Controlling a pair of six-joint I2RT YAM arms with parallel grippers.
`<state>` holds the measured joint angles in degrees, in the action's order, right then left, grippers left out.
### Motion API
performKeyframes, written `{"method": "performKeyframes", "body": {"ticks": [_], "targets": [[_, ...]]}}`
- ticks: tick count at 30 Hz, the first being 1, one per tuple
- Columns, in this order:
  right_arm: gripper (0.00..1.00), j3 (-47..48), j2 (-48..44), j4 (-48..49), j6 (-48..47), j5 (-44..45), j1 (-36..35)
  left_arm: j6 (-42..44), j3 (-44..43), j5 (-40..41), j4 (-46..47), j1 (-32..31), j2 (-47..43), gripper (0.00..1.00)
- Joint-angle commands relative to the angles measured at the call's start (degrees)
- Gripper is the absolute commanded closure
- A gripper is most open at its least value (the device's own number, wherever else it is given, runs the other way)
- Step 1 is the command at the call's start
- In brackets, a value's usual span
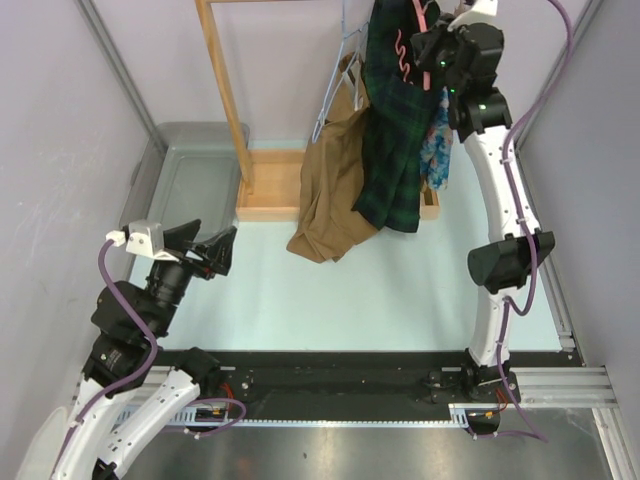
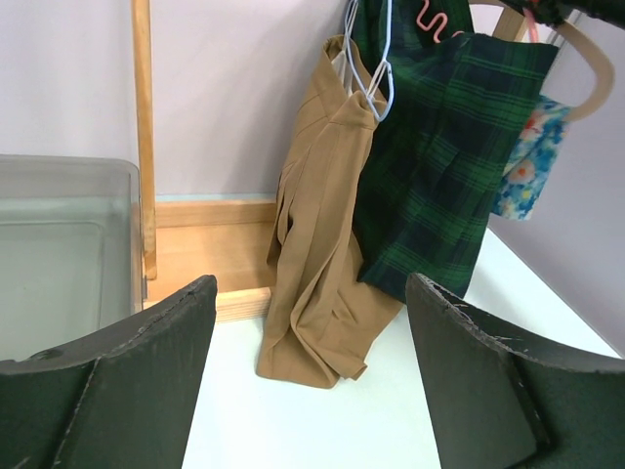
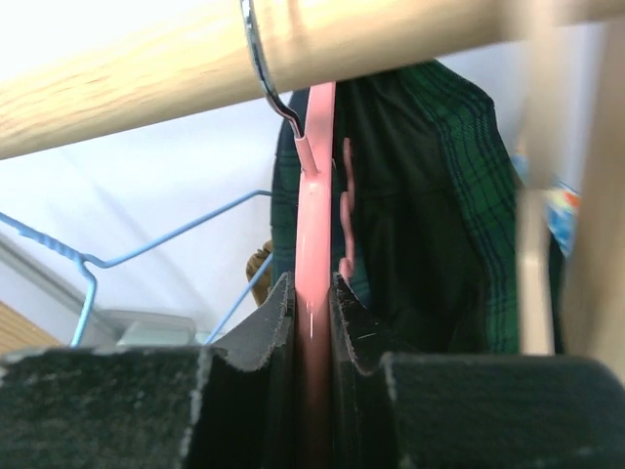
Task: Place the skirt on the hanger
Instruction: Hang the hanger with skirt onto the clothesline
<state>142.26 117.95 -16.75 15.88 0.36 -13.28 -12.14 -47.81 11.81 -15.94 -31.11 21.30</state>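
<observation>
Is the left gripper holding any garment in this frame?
No, the left gripper is open with nothing in it; the tan garment hangs well beyond it.

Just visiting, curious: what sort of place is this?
Likely a robotics lab cell: walled table, wooden rack hung with a plaid skirt, left arm and right arm bolted at its edge.

We read no text, number, brand or sign in any view: none on the skirt (image 1: 395, 130), the hanger (image 3: 314, 234), the bin (image 1: 165, 165) or the rack (image 1: 222, 90).
</observation>
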Motion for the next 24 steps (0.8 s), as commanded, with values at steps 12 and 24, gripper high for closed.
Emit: {"method": "performKeyframes", "body": {"ticks": [12,24], "targets": [[1.00,4.26,2.55,-5.83,9.26,-16.27,4.93,-1.04,-0.35,-1.71,1.79,0.09,1.46,0.18],[1.00,7.60,7.03,-5.31,11.54,-13.72,3.96,-1.92,-0.62,-1.44,-0.05,0.09,-0.56,0.18]]}}
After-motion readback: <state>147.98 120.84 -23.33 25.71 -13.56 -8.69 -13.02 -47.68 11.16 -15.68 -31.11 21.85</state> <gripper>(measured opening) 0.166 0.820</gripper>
